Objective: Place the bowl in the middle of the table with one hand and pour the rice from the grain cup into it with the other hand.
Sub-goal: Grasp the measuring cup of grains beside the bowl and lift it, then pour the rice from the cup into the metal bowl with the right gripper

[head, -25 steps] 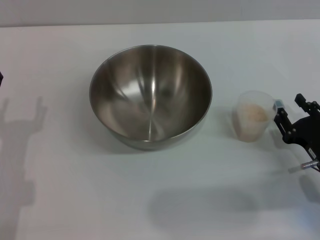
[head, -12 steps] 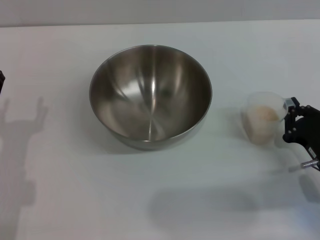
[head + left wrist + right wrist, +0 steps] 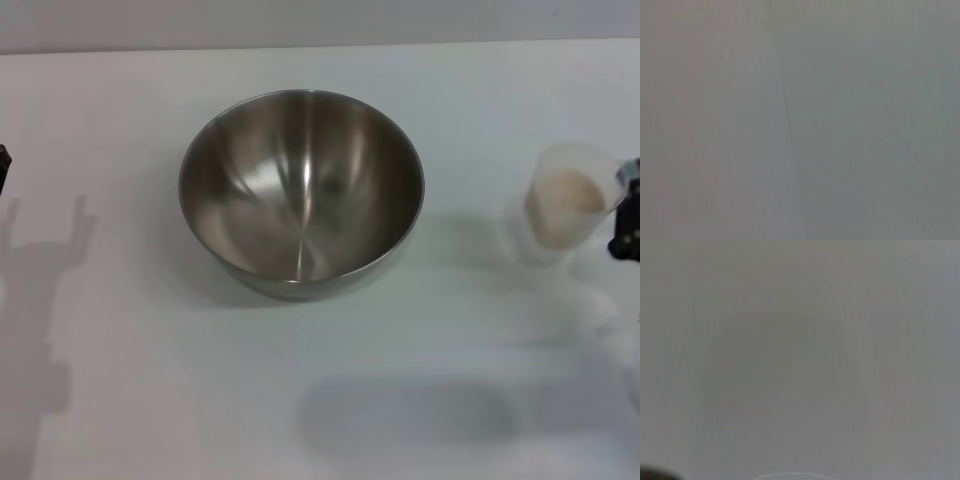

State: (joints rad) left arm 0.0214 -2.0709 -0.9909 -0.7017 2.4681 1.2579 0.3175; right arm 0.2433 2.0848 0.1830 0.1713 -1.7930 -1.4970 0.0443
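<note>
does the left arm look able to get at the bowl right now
Probably yes. The bowl sits open on the table with bare surface on its left side. Only a sliver of the left gripper shows at the head view's left edge.

One bowl point(image 3: 301, 193), one grain cup point(image 3: 568, 203), two hands point(image 3: 627, 222).

Bright even light, soft shadows on table point(image 3: 120, 400), glare inside bowl point(image 3: 301, 190), wrist views blurred grey.
</note>
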